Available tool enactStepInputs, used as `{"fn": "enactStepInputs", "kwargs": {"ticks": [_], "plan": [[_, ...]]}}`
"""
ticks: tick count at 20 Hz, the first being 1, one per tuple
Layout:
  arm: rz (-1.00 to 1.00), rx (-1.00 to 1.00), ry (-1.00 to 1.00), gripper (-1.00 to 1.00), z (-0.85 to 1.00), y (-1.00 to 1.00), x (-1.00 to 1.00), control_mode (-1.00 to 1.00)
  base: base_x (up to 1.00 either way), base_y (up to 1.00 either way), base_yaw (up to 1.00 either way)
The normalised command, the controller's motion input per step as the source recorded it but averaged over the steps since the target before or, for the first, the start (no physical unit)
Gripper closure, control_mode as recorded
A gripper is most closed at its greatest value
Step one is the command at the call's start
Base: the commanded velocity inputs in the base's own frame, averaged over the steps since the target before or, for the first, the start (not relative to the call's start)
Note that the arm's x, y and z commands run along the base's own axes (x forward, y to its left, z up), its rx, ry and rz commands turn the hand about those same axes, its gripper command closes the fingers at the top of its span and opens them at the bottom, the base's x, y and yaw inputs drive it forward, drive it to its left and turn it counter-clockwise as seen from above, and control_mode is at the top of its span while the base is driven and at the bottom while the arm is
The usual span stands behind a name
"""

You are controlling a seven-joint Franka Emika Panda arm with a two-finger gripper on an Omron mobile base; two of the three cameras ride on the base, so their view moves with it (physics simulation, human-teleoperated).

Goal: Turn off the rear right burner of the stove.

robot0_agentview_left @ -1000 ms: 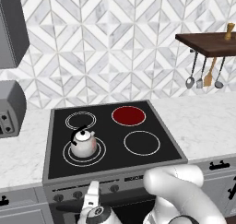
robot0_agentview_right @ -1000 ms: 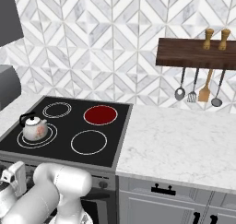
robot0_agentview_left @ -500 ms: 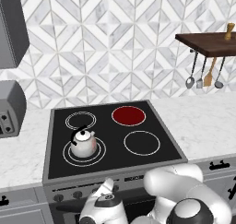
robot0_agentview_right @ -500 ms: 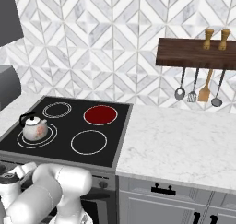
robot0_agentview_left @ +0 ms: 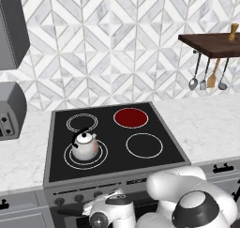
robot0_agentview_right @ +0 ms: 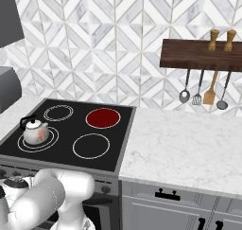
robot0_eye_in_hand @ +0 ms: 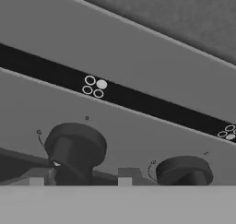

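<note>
The stove [robot0_agentview_left: 111, 163] has a black glass top, and its rear right burner [robot0_agentview_left: 131, 117] [robot0_agentview_right: 103, 118] glows red. My gripper [robot0_agentview_left: 93, 208] is low at the grey front panel, level with the row of knobs. In the hand view my gripper [robot0_eye_in_hand: 80, 179] stands open with a dark knob [robot0_eye_in_hand: 76, 147] between its fingers. A gap shows beside the right finger [robot0_eye_in_hand: 125, 174]. Above that knob, a four-circle mark [robot0_eye_in_hand: 94, 86] has its upper right circle filled. A second knob [robot0_eye_in_hand: 184, 170] sits to the right.
A white kettle [robot0_agentview_left: 85, 146] [robot0_agentview_right: 34, 129] stands on the front left double-ringed zone. A grey toaster oven [robot0_agentview_left: 10, 110] sits on the left counter. Utensils [robot0_agentview_right: 203, 89] hang under a wooden shelf at the right. My white arm [robot0_agentview_left: 187, 203] fills the space before the stove front.
The hand has turned from pointing upward to facing the stove front and has closed in on the knob row. The burner stays red and the kettle has not moved.
</note>
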Motion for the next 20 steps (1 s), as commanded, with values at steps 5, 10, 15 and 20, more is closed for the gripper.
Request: {"fn": "enactStepInputs", "kwargs": {"ticks": [5,10,15,20], "plan": [[-0.2,0.6,0.0,1.0,0.16,-0.08,0.0,-1.0,0.0,0.0,0.0],[-0.19,0.54,0.0,1.0,0.16,-0.09,0.04,-1.0,0.0,0.0,0.0],[-0.17,0.49,0.0,1.0,0.15,-0.09,0.13,-1.0,0.0,0.0,0.0],[-0.1,0.21,0.0,1.0,0.02,-0.08,-0.04,-1.0,0.0,0.0,0.0]]}}
